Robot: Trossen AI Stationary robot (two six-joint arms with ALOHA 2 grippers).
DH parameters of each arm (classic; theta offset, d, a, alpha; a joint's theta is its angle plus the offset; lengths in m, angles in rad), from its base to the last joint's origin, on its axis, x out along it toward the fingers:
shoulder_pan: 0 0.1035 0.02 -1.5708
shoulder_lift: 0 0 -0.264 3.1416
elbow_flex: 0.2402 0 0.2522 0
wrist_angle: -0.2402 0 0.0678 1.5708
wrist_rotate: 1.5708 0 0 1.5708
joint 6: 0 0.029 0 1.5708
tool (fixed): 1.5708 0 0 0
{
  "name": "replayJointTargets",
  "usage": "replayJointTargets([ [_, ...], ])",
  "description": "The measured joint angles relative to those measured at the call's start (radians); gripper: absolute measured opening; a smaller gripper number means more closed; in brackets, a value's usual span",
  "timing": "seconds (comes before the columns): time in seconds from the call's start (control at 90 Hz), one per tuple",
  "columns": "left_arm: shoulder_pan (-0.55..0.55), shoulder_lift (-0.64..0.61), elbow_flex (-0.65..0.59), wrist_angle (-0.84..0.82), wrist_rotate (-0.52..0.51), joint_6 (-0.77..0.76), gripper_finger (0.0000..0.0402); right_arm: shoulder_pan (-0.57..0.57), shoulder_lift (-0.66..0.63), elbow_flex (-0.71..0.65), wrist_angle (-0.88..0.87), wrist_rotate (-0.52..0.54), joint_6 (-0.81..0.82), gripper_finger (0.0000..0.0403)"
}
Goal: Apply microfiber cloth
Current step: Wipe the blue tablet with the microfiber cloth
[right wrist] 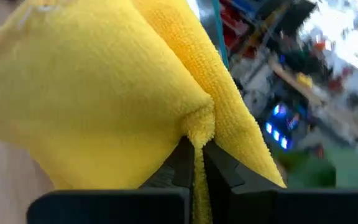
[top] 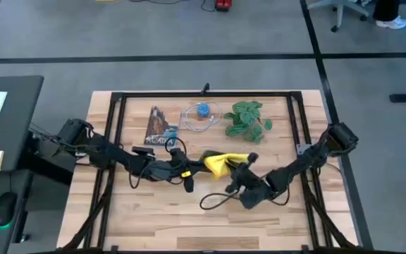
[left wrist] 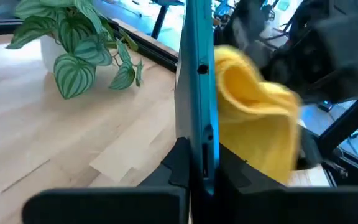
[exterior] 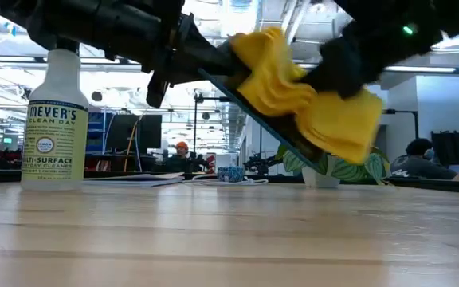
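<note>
1. Right wrist view: right gripper (right wrist: 194, 163) fingers pinched tight on the microfiber cloth (right wrist: 104, 93).
2. Left gripper (left wrist: 196, 163) clamps the teal tablet (left wrist: 197, 74) edge, held above the table (top: 259, 219).
3. Cloth is draped against the tablet.

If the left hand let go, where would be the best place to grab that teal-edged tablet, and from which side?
Probably by its thin edge, at the end clear of the cloth. The tablet is held tilted in the air by the left hand, shut on one edge. The microfiber cloth, pinched by the right hand, drapes over its upper face, so come from the left arm's side, hand closing across its thickness.
</note>
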Motion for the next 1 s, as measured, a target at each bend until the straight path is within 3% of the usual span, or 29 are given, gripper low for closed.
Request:
replayJointTargets([
  [0.056,0.000,0.000,0.000,-0.001,-0.001,0.002,0.0005,0.001,0.000,0.000,-0.006,0.000,0.071,0.0000],
  [0.122,0.000,-0.002,0.000,0.001,-0.008,0.001,0.0005,-0.007,0.000,-0.002,0.074,0.009,0.030,0.0000],
  [0.267,0.000,-0.004,0.001,0.021,-0.024,-0.002,0.0005,-0.038,0.001,-0.003,0.424,-0.006,-0.292,0.0000],
  [0.356,0.000,-0.005,0.002,0.022,-0.022,0.002,0.0005,-0.057,0.001,-0.003,0.580,-0.068,-0.451,0.0000],
  [0.533,0.001,-0.003,0.002,0.008,0.001,0.008,0.0005,-0.014,0.002,-0.001,0.467,-0.092,-0.520,0.0000],
  [0.711,0.000,-0.005,0.004,0.030,-0.018,0.013,0.0005,-0.064,-0.001,0.084,0.676,-0.102,-0.673,0.0000],
  [0.844,-0.009,-0.005,0.003,0.038,-0.020,0.040,0.0005,-0.064,-0.003,0.123,0.525,-0.125,-0.715,0.0000],
  [1.0,-0.003,-0.006,0.003,0.074,-0.014,0.063,0.0005,0.019,-0.004,0.122,0.168,-0.081,-0.454,0.0000],
])
